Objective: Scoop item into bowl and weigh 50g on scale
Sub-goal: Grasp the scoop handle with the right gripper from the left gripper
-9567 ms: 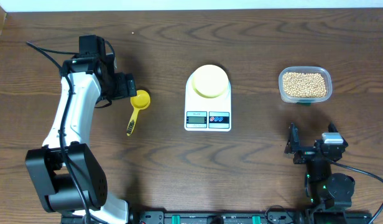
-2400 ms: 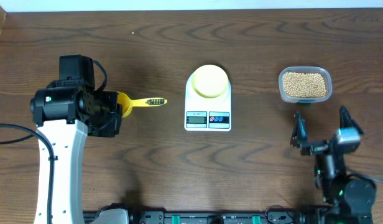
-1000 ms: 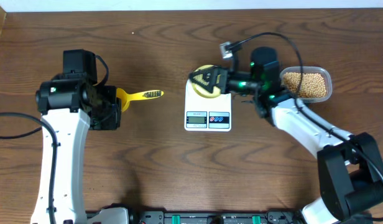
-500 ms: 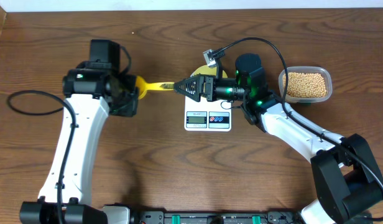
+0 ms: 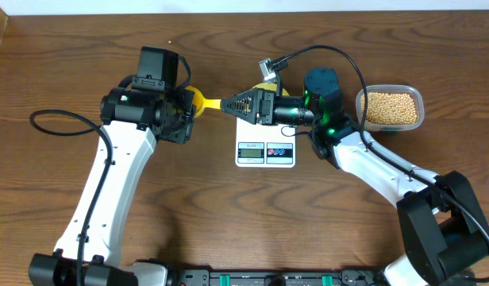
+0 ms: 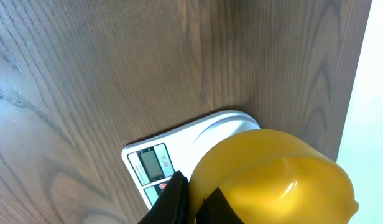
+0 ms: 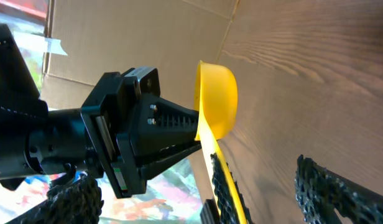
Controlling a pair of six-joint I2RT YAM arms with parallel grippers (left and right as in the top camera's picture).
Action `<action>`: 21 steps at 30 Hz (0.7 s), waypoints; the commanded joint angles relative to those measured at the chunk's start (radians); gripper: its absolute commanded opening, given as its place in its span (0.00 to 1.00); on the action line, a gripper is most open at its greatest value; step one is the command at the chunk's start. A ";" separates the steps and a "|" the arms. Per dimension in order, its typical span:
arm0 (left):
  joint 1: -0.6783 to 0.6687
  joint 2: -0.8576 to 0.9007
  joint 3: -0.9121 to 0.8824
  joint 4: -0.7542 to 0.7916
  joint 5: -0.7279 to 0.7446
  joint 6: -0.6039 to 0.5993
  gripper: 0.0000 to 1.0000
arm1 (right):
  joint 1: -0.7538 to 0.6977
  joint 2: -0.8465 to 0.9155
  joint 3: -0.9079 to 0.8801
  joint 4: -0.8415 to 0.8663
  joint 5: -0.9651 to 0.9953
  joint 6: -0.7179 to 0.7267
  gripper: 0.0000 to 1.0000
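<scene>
Beans [image 5: 389, 109] unscooped; left gripper [image 5: 187, 109] clamps scoop [image 5: 200, 98], right gripper [image 5: 229, 106] spread apart around handle [image 5: 214, 103]; I fear a mistimed release dropping it.

The left end effector [image 5: 188, 108] has carried the scoop [image 5: 203, 101] rightward, meeting the right end effector [image 5: 232, 106].

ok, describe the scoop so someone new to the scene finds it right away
Find the white scale mid-table, then look just past its upper-left corner, between the two arms. The scoop is clamped by its cup in the left gripper, handle pointing into the open right gripper. It is brighter yellow than the bowl on the scale and alone has a long handle.
</scene>
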 commanded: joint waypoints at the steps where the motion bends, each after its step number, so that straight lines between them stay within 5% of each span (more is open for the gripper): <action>1: -0.002 0.005 0.003 0.004 -0.025 -0.039 0.08 | 0.008 0.000 0.013 0.007 -0.014 0.087 0.97; 21: -0.053 0.005 0.003 0.003 -0.026 -0.103 0.08 | 0.008 0.000 0.013 0.058 0.015 0.242 0.93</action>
